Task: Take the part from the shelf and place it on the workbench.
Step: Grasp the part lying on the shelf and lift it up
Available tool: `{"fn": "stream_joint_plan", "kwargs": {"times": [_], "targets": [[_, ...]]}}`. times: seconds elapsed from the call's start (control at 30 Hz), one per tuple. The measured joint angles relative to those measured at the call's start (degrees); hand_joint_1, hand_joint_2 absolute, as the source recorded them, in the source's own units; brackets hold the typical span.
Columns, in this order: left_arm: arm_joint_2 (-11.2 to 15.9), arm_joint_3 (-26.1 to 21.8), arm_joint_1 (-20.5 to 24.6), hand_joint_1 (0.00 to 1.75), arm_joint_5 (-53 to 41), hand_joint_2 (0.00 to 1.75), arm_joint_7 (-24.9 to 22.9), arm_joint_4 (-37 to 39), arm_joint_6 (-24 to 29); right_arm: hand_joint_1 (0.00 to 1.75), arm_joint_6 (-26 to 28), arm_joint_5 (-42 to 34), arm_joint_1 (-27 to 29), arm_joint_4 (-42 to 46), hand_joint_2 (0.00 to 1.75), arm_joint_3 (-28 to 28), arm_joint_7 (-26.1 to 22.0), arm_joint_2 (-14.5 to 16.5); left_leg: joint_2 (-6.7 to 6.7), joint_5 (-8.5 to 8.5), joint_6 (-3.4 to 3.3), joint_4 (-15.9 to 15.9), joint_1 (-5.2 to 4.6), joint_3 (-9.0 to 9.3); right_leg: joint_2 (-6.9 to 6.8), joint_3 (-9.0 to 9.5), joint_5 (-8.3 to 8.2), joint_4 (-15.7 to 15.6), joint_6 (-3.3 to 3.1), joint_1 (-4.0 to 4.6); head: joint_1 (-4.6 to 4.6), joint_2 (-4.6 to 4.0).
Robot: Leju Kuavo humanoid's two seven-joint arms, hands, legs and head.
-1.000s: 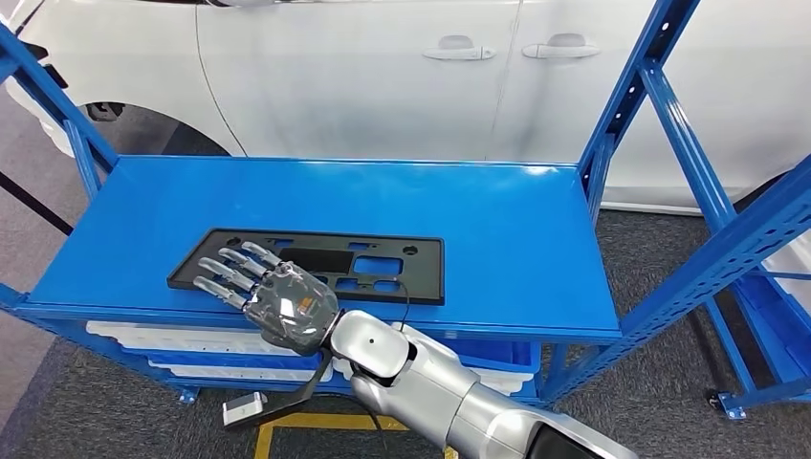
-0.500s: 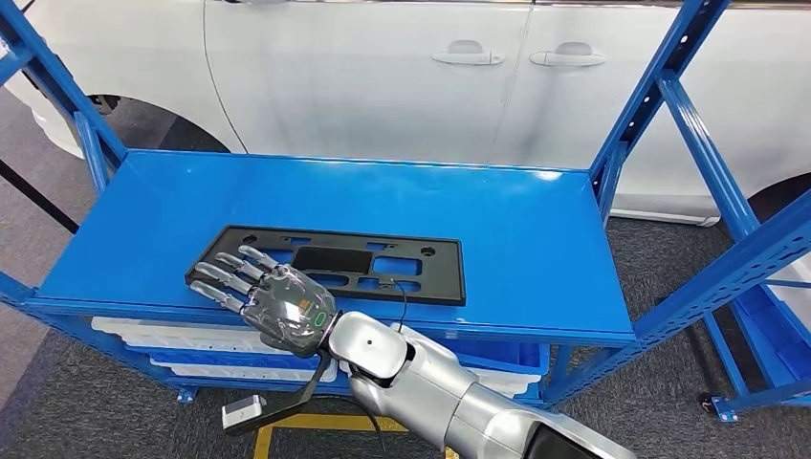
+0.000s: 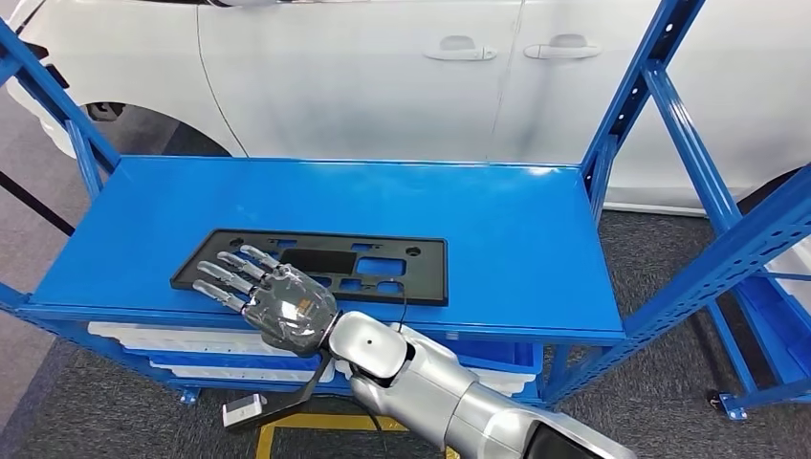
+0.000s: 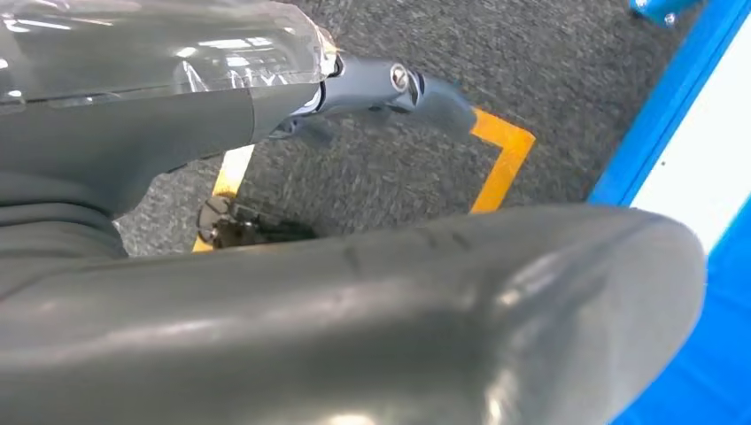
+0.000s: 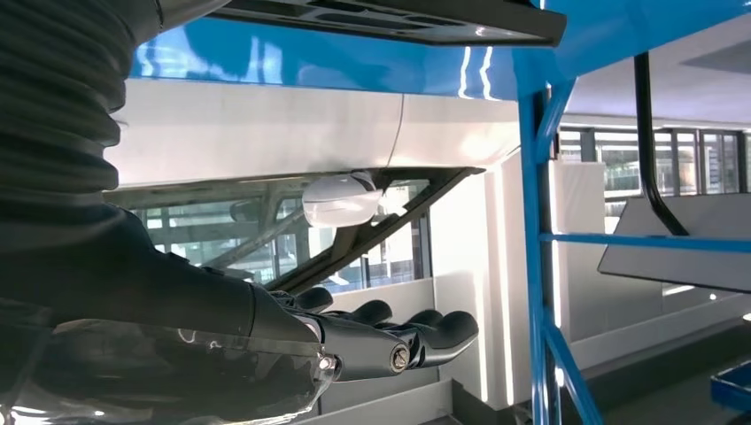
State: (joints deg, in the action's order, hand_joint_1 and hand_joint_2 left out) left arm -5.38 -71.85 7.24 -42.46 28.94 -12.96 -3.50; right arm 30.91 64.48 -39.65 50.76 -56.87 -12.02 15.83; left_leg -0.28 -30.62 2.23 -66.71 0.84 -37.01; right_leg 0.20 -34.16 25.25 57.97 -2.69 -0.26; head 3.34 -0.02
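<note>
One black part (image 3: pixel 311 265) lies flat near the shelf's (image 3: pixel 516 220) front edge, the right hand (image 3: pixel 273 296) spread, holding nothing, over its front-left corner (best hook fingers under that rim first).

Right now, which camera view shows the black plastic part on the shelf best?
The head view: the black part lies flat on the blue shelf, most of its outline and cutouts visible, with the right hand spread over its near left corner. The right wrist view catches just its edge from a low, turned angle. The left wrist view looks at the floor.
</note>
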Motion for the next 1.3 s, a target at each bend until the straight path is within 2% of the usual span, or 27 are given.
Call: {"fn": "stream_joint_plan", "kwargs": {"times": [0.03,0.07,0.1,0.13,0.2,0.23,0.27,0.33,0.4,0.47,0.53,0.57,0.6,0.63,0.7,0.77,0.87,0.93,0.97,1.03,1.07,1.1,1.13,1.17,1.23,1.27,1.3], "targets": [[0.01,0.0,-0.04,0.0,-0.02,0.0,0.0,0.0,0.01,0.0,0.0,0.0,0.03,-0.05,1.75,-0.01,-0.01,0.02,0.0,-1.52,0.25,-3.86,0.1,-1.8,-0.02,-0.02,0.02,0.02,-0.05,0.02,0.0,0.0],[0.02,0.0,-0.1,0.0,-0.01,0.0,0.0,0.0,0.03,0.0,0.0,0.0,0.06,-0.1,1.75,-0.02,-0.01,0.01,0.01,-2.15,0.42,-6.42,0.17,-3.05,-0.02,-0.02,0.04,0.05,-0.07,0.04,0.0,0.0],[0.02,0.0,-0.14,0.0,-0.01,0.0,0.0,0.0,0.04,0.0,0.0,0.0,0.08,-0.15,1.75,-0.03,-0.01,-0.01,0.01,-1.71,0.52,-6.97,0.24,-3.37,0.0,0.0,0.07,0.09,-0.06,0.04,0.0,0.0],[0.03,0.0,-0.17,0.0,-0.01,0.0,0.0,0.0,0.05,0.0,0.0,0.0,0.09,-0.18,1.75,-0.04,-0.01,0.01,0.02,-0.2,0.53,-5.12,0.3,-2.55,0.03,0.06,0.11,0.14,-0.01,0.03,0.0,0.0],[0.05,0.01,-0.12,0.0,-0.01,0.0,-0.01,0.0,0.06,0.0,0.0,0.0,0.06,-0.17,1.75,-0.05,-0.01,0.05,0.05,3.68,0.31,2.95,0.32,1.32,0.1,0.21,0.27,0.27,0.25,0.06,-0.01,0.0],[0.05,0.01,-0.06,0.0,-0.01,0.0,-0.01,0.0,0.07,0.0,0.0,0.0,0.03,-0.16,1.75,-0.05,-0.01,0.07,0.02,4.89,-0.01,6.45,0.2,2.98,0.14,0.19,0.33,0.36,0.47,0.14,-0.01,0.0],[0.05,0.01,-0.02,0.0,-0.01,0.0,-0.01,0.0,0.07,0.0,0.0,0.0,0.01,-0.16,1.75,-0.05,-0.01,0.08,-0.02,5.4,-0.36,8.55,0.05,3.93,0.15,0.12,0.34,0.41,0.72,0.22,-0.01,0.0],[0.04,0.01,-0.03,0.0,-0.01,0.0,-0.01,0.0,0.07,0.0,0.0,0.0,0.0,-0.16,1.75,-0.06,-0.01,0.08,-0.09,5.35,-1.14,9.3,-0.24,4.09,0.16,-0.04,0.24,0.37,1.3,0.28,-0.01,0.0],[0.04,0.01,-0.06,0.0,-0.01,0.0,-0.01,0.0,0.07,0.0,0.01,-0.01,-0.03,-0.15,1.75,-0.08,-0.01,0.09,-0.01,5.61,-1.89,9.6,-0.01,4.18,0.12,-0.22,0.78,0.92,1.93,0.23,-0.01,0.0],[0.04,0.01,-0.01,0.0,-0.01,0.0,0.01,0.0,0.07,0.0,0.02,-0.01,-0.07,-0.15,1.75,-0.1,0.0,0.09,0.11,5.86,-2.6,9.96,0.24,4.32,0.1,-2.05,3.43,5.08,2.4,0.17,-0.02,0.0],[0.04,0.01,0.01,0.0,-0.01,0.0,0.02,0.0,0.07,0.0,0.02,-0.01,-0.01,-0.22,1.75,-0.14,0.0,-0.04,0.15,5.86,-2.87,9.95,0.13,4.23,0.1,-5.72,7.04,12.76,2.62,0.06,-0.02,0.0],[0.04,0.01,0.0,0.0,-0.01,0.0,0.02,0.0,0.08,0.0,0.02,-0.01,0.04,-0.29,1.75,-0.17,0.0,-0.13,0.15,5.86,-2.89,9.91,0.1,4.2,0.1,-7.24,7.96,15.81,2.69,0.02,-0.02,0.0],[0.04,0.01,-0.02,0.0,0.01,0.0,0.02,0.0,0.08,0.0,0.02,-0.01,0.07,-0.36,1.75,-0.19,0.0,-0.21,0.13,5.84,-2.89,9.85,0.08,4.18,0.09,-7.89,7.77,16.93,2.69,0.01,-0.02,0.0],[0.04,0.01,-0.03,0.0,0.03,0.0,0.01,0.0,0.09,0.0,0.02,-0.01,0.07,-0.41,1.75,-0.21,0.0,-0.25,0.1,5.78,-2.85,9.77,0.08,4.2,0.09,-7.43,6.51,15.82,2.62,0.0,-0.02,0.0],[0.02,0.01,-0.03,0.0,0.06,0.0,0.0,0.0,0.07,0.0,0.02,-0.01,0.02,-0.44,1.75,-0.24,0.0,-0.27,0.0,5.55,-2.63,9.53,0.07,4.31,0.08,-3.83,2.5,8.22,2.18,0.04,-0.02,0.0],[-0.01,0.01,0.0,0.0,0.06,0.0,0.01,0.0,0.03,0.0,0.02,-0.01,-0.02,-0.43,1.75,-0.28,-0.01,-0.25,-0.07,5.26,-2.14,9.16,-0.14,4.2,0.1,-0.91,0.41,2.01,1.73,0.23,-0.02,0.0],[0.01,0.01,0.01,0.0,0.06,0.0,0.02,0.0,0.02,0.0,0.02,-0.01,-0.02,-0.43,1.75,-0.32,0.0,-0.21,-0.05,5.18,-1.14,9.2,-0.14,4.06,0.24,-0.52,0.28,0.74,1.0,0.41,-0.01,0.0],[0.02,0.01,0.03,0.0,0.04,0.0,0.03,0.01,0.01,0.0,0.02,-0.01,-0.07,-0.42,1.75,-0.33,0.0,-0.1,-0.03,4.12,-0.54,7.96,-0.02,3.62,0.18,-0.27,0.06,0.27,0.39,0.15,0.0,0.0],[0.02,0.01,0.04,0.0,0.02,0.0,0.03,0.01,0.0,0.0,0.02,-0.01,-0.1,-0.42,1.75,-0.34,0.0,-0.02,-0.02,2.74,-0.27,5.68,0.05,2.64,0.12,-0.15,-0.02,0.08,0.15,-0.01,0.0,0.0],[0.01,0.01,-0.01,0.0,-0.01,0.0,0.02,0.02,0.01,0.0,0.02,0.0,-0.07,-0.45,1.75,-0.36,0.0,0.05,0.01,-0.82,0.25,-1.77,0.21,-0.77,0.05,-0.11,0.0,0.06,-0.09,0.02,0.0,0.0],[0.02,0.01,-0.06,0.0,-0.01,0.0,0.02,0.02,0.03,0.0,0.02,0.0,-0.03,-0.47,1.75,-0.38,0.0,0.04,0.02,-2.0,0.44,-5.22,0.26,-2.42,0.04,-0.12,0.02,0.09,-0.13,0.06,0.0,0.0],[0.02,0.01,-0.12,0.0,-0.01,0.0,0.02,0.01,0.04,0.0,0.02,0.0,0.01,-0.49,1.75,-0.4,0.0,0.02,0.02,-2.11,0.54,-6.87,0.28,-3.28,0.06,-0.12,0.05,0.13,-0.15,0.08,0.0,0.0],[0.02,0.01,-0.15,0.0,-0.01,0.0,0.02,0.01,0.04,0.0,0.01,0.0,0.04,-0.51,1.75,-0.42,0.01,0.02,0.02,-1.1,0.55,-6.24,0.28,-3.06,0.09,-0.09,0.08,0.17,-0.14,0.08,0.0,0.0],[0.04,0.01,-0.15,0.0,-0.02,0.0,0.07,0.01,0.07,0.0,-0.44,0.13,0.02,-0.52,1.75,-0.45,0.45,0.03,0.03,0.82,0.48,-3.34,0.28,-1.73,0.12,-0.02,0.13,0.23,-0.1,0.08,0.0,0.0],[0.38,0.1,0.03,0.0,-0.3,0.0,0.31,0.01,0.15,0.0,-3.98,0.11,-0.54,-2.3,1.75,-1.13,4.68,0.65,0.05,4.41,0.09,4.96,0.15,2.16,0.19,0.08,0.25,0.33,0.12,0.19,0.0,0.0],[0.72,0.19,0.24,0.0,-0.5,0.0,0.39,0.0,0.16,0.0,-6.33,-0.55,-1.04,-4.29,1.75,-2.17,8.4,1.25,0.02,5.3,-0.21,7.85,0.03,3.54,0.21,0.05,0.26,0.37,0.33,0.28,0.0,0.0],[1.15,0.27,0.47,0.0,-0.71,0.0,0.41,0.0,0.14,0.0,-8.23,-1.64,-1.53,-6.67,1.75,-3.72,12.02,1.83,-0.04,5.49,-0.52,9.31,-0.11,4.18,0.21,-0.02,0.23,0.37,0.57,0.37,0.0,0.0]]}}
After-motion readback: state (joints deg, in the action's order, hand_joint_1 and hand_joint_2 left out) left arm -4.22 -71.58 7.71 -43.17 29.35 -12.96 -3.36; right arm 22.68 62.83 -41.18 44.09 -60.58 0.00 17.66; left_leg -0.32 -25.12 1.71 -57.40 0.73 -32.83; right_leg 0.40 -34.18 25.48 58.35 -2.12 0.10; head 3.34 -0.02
